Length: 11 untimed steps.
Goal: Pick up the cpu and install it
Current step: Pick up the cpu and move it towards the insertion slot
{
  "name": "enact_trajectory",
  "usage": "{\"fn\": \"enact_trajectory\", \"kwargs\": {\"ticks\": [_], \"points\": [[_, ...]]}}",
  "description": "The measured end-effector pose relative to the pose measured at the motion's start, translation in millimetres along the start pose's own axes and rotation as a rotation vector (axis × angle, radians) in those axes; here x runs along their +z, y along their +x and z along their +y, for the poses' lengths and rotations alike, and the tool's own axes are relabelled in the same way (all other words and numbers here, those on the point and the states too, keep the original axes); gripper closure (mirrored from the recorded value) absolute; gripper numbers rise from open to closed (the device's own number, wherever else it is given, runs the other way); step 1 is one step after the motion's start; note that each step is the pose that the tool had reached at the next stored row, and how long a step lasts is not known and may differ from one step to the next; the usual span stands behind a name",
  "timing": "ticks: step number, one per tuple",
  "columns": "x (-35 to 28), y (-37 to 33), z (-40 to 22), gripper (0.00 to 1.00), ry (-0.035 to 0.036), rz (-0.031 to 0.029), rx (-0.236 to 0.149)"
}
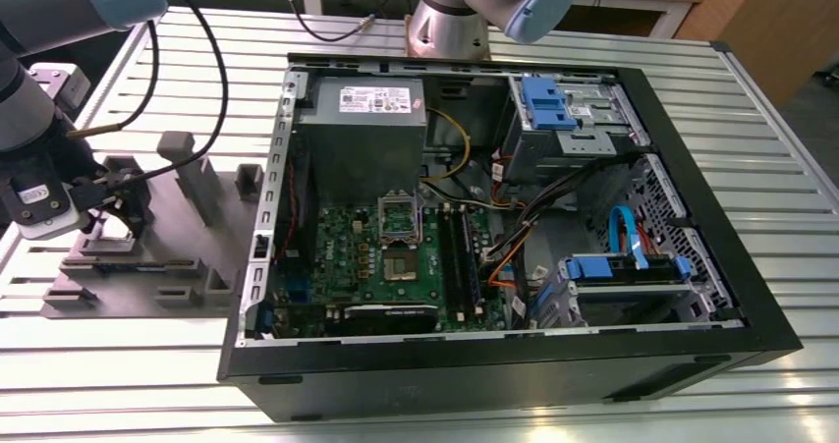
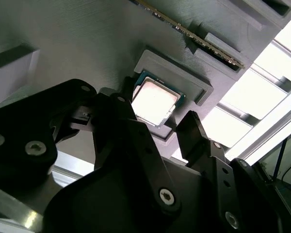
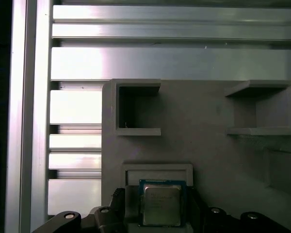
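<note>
**Gripper straddles the cpu in its tray pocket**

In the exterior view the arm (image 1: 33, 99) reaches down over a grey plastic tray (image 1: 177, 266), which lies on the slatted metal surface (image 1: 144, 384) at about nine o'clock from the open computer case (image 1: 525, 369). The gripper (image 1: 116, 195) is low over the tray's nine o'clock end.

In the second wrist view the cpu (image 2: 155, 102) lies flat in a shallow, raised-rim pocket of the tray, pale metal top up, with a thin green edge showing around it. The two black fingers (image 2: 196, 136) are spread, one on each side of the chip. They look close to its edges, but it is hard to say whether either one touches it. The first wrist view shows the chip seated in the same pocket, with two box-shaped blocks (image 3: 136, 109) standing farther along the tray.

Inside the case, the green motherboard (image 1: 373, 266) lies flat at the case's nine o'clock side. Its metal socket frame (image 1: 397, 215) sits toward the board's twelve o'clock edge.
</note>
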<state>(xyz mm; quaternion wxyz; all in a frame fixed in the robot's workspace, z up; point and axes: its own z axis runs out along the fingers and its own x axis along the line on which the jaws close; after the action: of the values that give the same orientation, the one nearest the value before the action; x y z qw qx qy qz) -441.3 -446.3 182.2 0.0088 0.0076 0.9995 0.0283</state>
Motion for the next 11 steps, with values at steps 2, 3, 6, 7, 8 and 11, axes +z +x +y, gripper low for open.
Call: {"fn": "enact_trajectory", "kwargs": {"ticks": [2,3,6,7,8,11], "points": [[0.0,0.0,0.0,0.38,0.0,-0.0001,0.0],[0.1,-0.2,0.0,0.38,-0.0001,-0.0002,0.0],[0.1,-2.9,0.0,0.38,0.0,0.0002,0.0],[0.1,-3.8,0.1,0.38,0.0,0.0006,0.0],[0.1,-4.4,0.1,0.38,0.0,0.001,0.0],[0.1,-5.1,-0.2,0.38,0.0003,0.0018,0.0]]}}
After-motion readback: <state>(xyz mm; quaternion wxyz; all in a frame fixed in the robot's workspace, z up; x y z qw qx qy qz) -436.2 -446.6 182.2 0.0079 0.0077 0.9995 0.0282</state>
